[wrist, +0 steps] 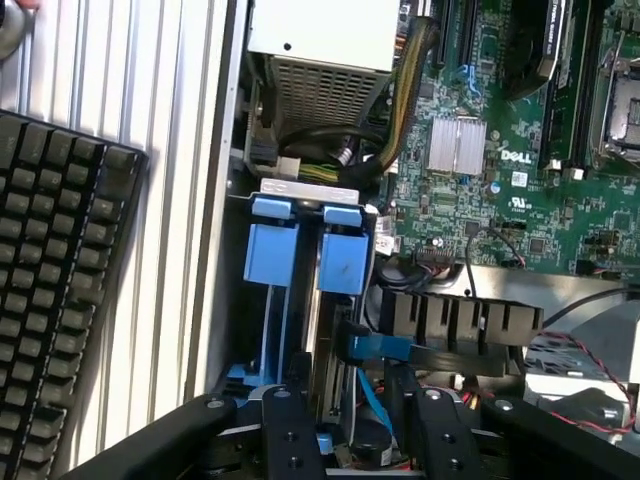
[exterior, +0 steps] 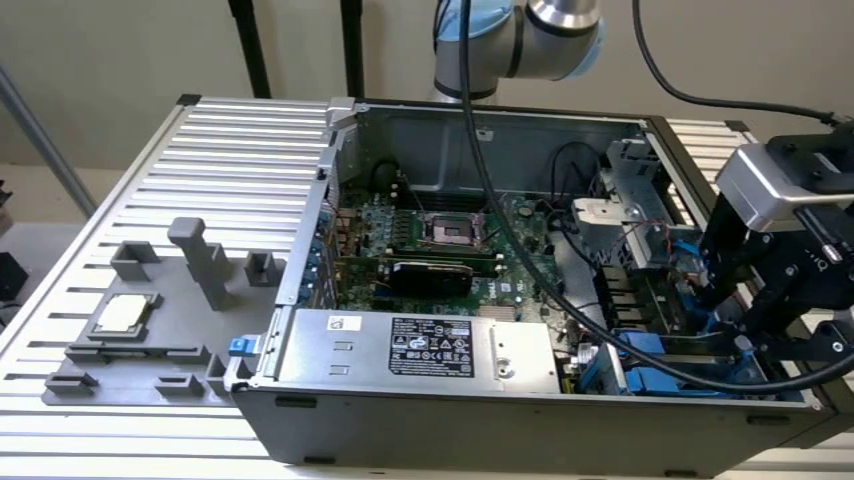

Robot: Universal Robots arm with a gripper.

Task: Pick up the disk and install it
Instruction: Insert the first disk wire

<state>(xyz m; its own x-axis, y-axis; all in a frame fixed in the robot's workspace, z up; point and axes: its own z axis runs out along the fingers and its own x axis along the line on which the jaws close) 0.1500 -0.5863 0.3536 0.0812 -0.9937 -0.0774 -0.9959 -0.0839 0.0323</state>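
The disk (wrist: 343, 262) stands on edge in the drive bay of the open computer case (exterior: 534, 420), with its blue plastic frame upward and its silver-grey side showing below. A second blue-framed carrier (wrist: 271, 250) sits right beside it. My gripper (wrist: 350, 430) hovers just over the bay and is open. Its black fingers (wrist: 285, 435) stand on either side of the disk's edge, with a gap on one side. In the exterior view my gripper (exterior: 763, 300) hangs at the case's right end, above the blue frames (exterior: 661, 383).
A black keyboard (wrist: 50, 280) lies on the slatted table beside the case. The grey power supply box (exterior: 427, 350) with its label and the green motherboard (exterior: 427, 240) fill the case, and black cables (exterior: 587, 320) run close to the bay. A silver chip (exterior: 120, 315) rests on a grey holder at the exterior view's left.
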